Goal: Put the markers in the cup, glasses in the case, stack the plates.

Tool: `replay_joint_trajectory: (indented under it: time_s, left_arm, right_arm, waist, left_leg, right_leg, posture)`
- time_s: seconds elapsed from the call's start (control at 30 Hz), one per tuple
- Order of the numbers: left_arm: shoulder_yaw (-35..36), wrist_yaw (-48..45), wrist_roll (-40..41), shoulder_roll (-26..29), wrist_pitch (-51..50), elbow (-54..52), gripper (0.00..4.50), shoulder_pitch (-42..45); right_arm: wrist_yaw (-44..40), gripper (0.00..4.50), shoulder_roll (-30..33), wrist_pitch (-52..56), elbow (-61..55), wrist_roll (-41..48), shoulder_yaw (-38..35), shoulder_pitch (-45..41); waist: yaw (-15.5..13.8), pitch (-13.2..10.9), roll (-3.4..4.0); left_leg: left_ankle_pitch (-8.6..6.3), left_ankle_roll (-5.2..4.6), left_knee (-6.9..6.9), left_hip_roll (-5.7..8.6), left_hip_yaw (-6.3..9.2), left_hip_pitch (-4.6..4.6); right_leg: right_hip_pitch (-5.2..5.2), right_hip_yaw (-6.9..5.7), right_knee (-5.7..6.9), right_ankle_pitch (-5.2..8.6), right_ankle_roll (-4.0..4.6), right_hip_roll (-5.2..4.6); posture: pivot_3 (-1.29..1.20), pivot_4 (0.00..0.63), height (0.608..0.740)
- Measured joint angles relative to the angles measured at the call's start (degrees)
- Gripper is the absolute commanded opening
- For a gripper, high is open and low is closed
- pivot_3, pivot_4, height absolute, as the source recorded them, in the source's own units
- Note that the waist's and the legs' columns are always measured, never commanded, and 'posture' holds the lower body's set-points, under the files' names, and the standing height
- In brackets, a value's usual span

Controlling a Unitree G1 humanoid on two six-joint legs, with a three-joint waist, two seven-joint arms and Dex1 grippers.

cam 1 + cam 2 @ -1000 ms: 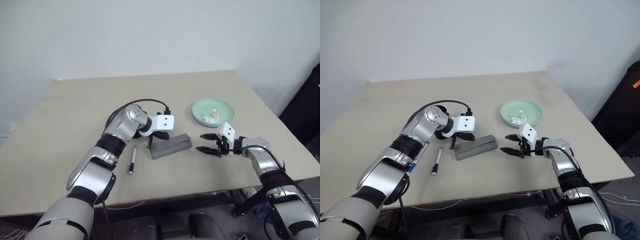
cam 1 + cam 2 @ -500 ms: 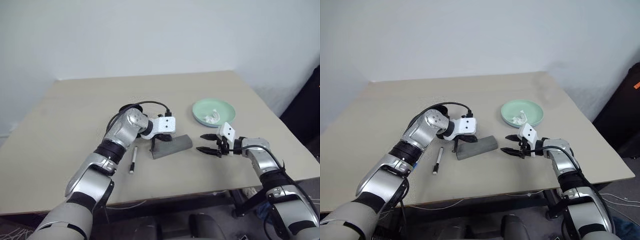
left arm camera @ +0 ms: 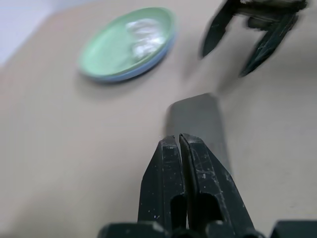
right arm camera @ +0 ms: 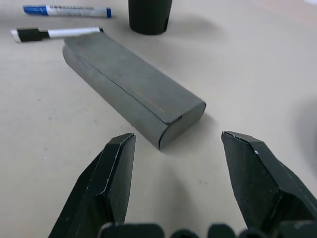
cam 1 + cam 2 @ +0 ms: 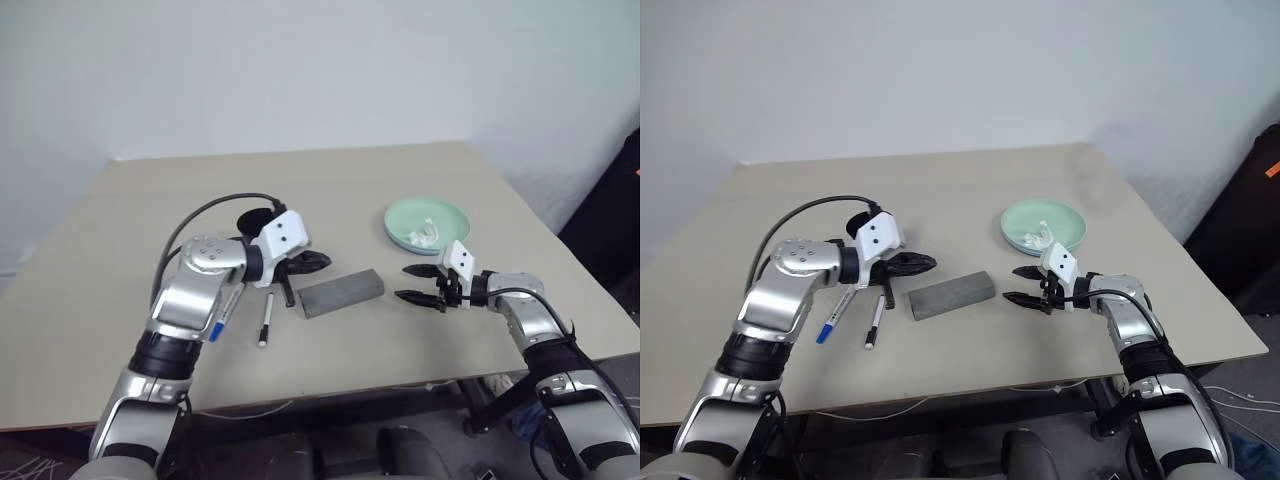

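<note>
- The markers, a black-capped one [image 5: 874, 327] and a blue-capped one [image 5: 836, 317], lie flat side by side on the table [image 5: 970, 190], at about 9 o'clock of the closed grey case [image 5: 952, 295]
- Judged from their look: light, stiff, smooth round barrels that could roll or slip; a pinch across mid-barrel looks safest, then tipping upright for the black cup [image 4: 149, 14], which stands just behind them
- The case looks rigid and light, its lid down; whether the glasses are inside cannot be told
- The plates [image 5: 428, 224] sit stacked at 2 o'clock of the case, mint on blue, a white scrap [image 5: 424, 233] on top
- Left gripper [image 5: 916, 264] hangs above the markers, pointing toward the case, fingers pressed together, nothing held
- Right gripper [image 5: 417, 283] hovers low at 3 o'clock of the case, aimed at its end, fingers spread wide, empty
</note>
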State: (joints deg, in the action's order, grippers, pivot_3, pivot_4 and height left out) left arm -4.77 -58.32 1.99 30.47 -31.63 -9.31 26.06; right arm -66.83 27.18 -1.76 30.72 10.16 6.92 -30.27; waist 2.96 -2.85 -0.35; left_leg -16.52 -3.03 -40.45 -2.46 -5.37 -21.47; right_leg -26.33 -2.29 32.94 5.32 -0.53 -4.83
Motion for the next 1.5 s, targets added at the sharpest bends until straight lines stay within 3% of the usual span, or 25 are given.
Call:
replay_joint_trajectory:
  time_s: [0.13,0.3,0.6,0.7,0.93,1.5]
  left_arm:
    - [3.54,7.06,1.10,0.08,-9.30,-11.18,0.04,-9.45]
    - [4.51,16.40,0.82,-1.75,-19.17,-19.16,0.04,-14.85]
    - [6.34,30.77,-0.54,-6.09,-32.02,-19.69,0.04,-18.53]
    - [6.41,33.73,-0.35,-8.27,-35.58,-19.15,0.68,-18.43]
    - [6.88,38.75,-0.12,-9.08,-40.09,-17.44,3.05,-15.74]
    - [8.07,46.85,1.03,-17.06,-51.85,-12.29,3.05,-6.94]
  right_arm:
    - [-4.32,3.02,1.79,4.71,-4.81,4.88,-2.32,1.98]
    - [-8.00,3.02,1.96,9.24,-10.16,9.19,-3.42,2.66]
    - [-8.43,3.02,0.85,10.51,-10.22,9.85,-2.88,2.57]
    - [-8.39,3.02,0.62,10.43,-9.68,9.77,-2.39,1.94]
    - [-8.04,3.02,0.64,10.30,-9.66,9.75,-2.14,1.78]
    - [-5.45,3.02,1.33,10.30,-11.46,9.47,-2.44,5.41]
  waist:
    - [-0.13,-0.01,-0.01]
    - [-0.14,0.00,-0.02]
    - [-0.14,-0.03,-0.06]
    - [-0.13,-0.03,-0.07]
    - [-0.14,-0.03,-0.08]
    - [-0.11,-0.06,-0.19]
  left_leg:
    - [0.00,0.01,0.04,0.00,0.04,-0.01]
    - [-0.05,0.19,0.04,-0.01,0.02,0.15]
    - [-0.12,0.33,0.14,-0.04,0.06,0.64]
    - [-0.12,0.33,0.18,-0.03,0.06,0.66]
    - [-0.17,0.42,0.36,-0.02,0.02,0.70]
    - [-0.19,0.43,0.39,0.01,0.03,0.70]
  right_leg:
    - [-0.03,-0.03,0.00,0.00,0.00,0.01]
    - [0.13,-0.03,0.00,0.00,0.00,0.00]
    - [0.48,-0.07,-0.01,0.00,0.00,-0.02]
    - [0.48,-0.07,-0.02,0.00,0.00,-0.02]
    - [0.45,-0.08,-0.05,0.01,0.01,0.00]
    - [0.46,-0.08,-0.14,0.01,0.00,0.00]
  posture:
    - [0.00,0.000,0.733]
    - [0.00,0.000,0.733]
    - [0.00,0.000,0.733]
    - [0.00,0.000,0.733]
    - [0.00,0.000,0.733]
    - [0.00,0.000,0.733]
